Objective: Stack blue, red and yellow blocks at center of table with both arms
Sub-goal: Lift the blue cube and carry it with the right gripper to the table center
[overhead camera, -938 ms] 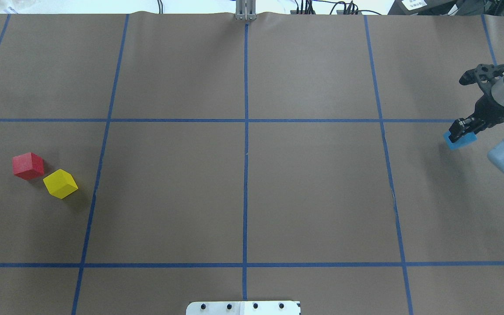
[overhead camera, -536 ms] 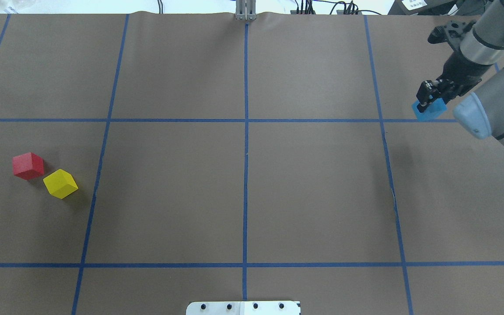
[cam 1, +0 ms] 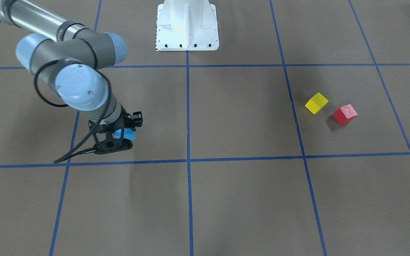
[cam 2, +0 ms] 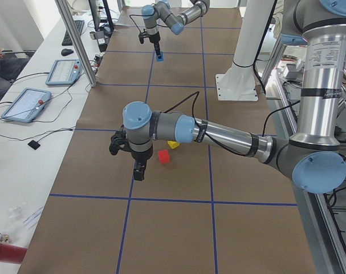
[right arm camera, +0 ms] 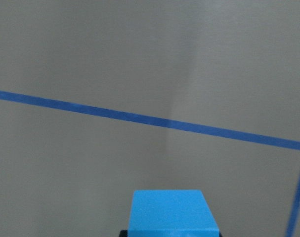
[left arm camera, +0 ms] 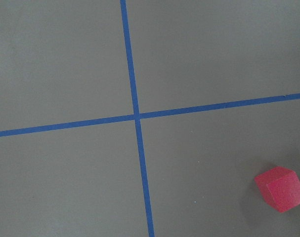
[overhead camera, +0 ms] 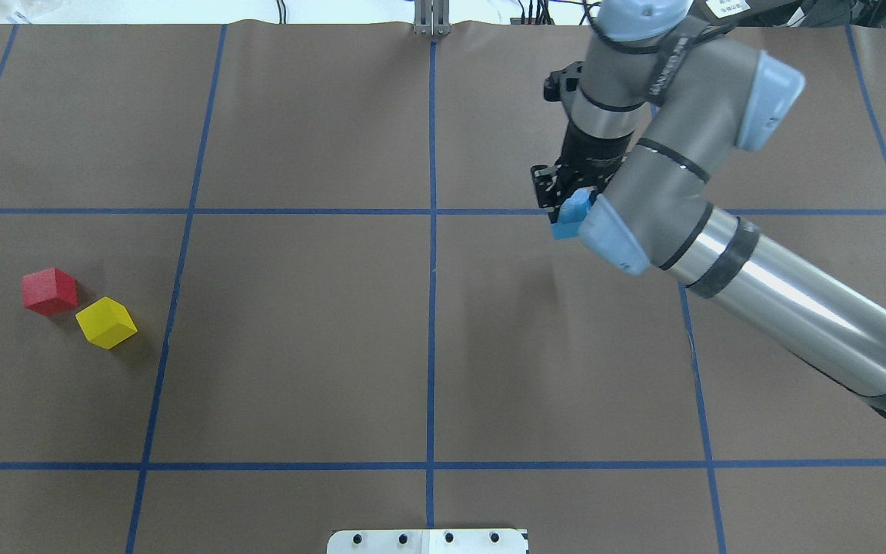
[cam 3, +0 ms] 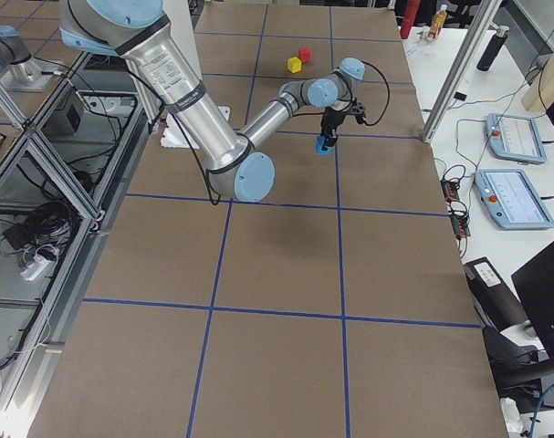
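Right arm reaches in, holding the blue block (overhead camera: pixel 568 221) above the worktop.
Right gripper (overhead camera: pixel 564 201) points down, fingers clamped on it, right of centre toward the far edge. Red block (overhead camera: pixel 48 291) and yellow block (overhead camera: pixel 106 323) lie near the left edge; left gripper (cam 2: pixel 138 170) hangs beside them, fingers wide open.

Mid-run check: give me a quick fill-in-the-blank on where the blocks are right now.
The right gripper holds the blue block on the robot's ___ side of the centre line.
The red block and yellow block rest on its ___ side.
Of those two, the ___ one is nearer that line.
Missing: right; left; yellow.
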Available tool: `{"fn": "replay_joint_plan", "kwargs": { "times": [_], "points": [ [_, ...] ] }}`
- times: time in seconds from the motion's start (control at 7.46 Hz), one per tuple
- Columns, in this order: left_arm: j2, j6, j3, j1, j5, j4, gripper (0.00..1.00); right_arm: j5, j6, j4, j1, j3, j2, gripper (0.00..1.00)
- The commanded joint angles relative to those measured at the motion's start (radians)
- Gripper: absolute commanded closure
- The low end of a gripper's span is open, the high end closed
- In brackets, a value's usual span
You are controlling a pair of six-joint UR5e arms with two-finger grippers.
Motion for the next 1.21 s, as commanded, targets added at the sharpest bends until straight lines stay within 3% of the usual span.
{"fn": "replay_joint_plan", "kwargs": {
  "times": [0.0,0.27,0.54,0.94,1.07],
  "points": [
    [0.003,-0.003,0.008,0.000,0.000,-0.001,0.00,-0.015,0.198,0.121,-0.092,-0.159,0.132,1.00],
    [0.000,-0.003,0.003,0.000,0.002,-0.001,0.00,-0.036,0.278,0.199,-0.121,-0.210,0.142,1.00],
    [0.002,-0.002,0.000,0.000,-0.001,-0.001,0.00,-0.039,0.312,0.204,-0.139,-0.292,0.219,1.00],
    [0.002,0.000,0.000,0.000,-0.001,-0.001,0.00,-0.057,0.315,0.222,-0.155,-0.316,0.220,1.00],
    [0.002,0.001,0.000,0.000,0.000,-0.004,0.00,-0.061,0.320,0.227,-0.164,-0.316,0.212,0.19]
  ]
}}
